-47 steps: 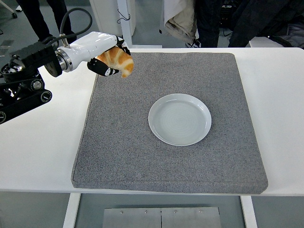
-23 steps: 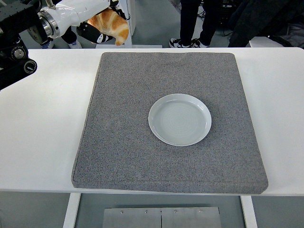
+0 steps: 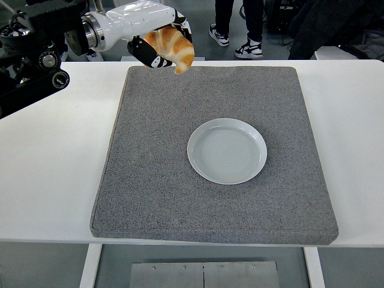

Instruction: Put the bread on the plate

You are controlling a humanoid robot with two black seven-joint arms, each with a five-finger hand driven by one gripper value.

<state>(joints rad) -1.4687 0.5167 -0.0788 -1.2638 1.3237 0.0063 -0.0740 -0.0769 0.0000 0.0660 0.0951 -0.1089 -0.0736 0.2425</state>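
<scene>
Bread (image 3: 171, 48) sits clamped in left hand (image 3: 157, 47) fingers; carry it level over the plate (image 3: 227, 150) before lowering.

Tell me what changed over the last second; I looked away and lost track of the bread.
The left hand, gripping the bread throughout, first rose toward the picture's top left, then swung right; it now holds the bread over the mat's far left corner, closer to the plate. Nothing was let go. The plate and mat stayed put, and the plate is empty as before. The people's legs at the top shifted.
</scene>
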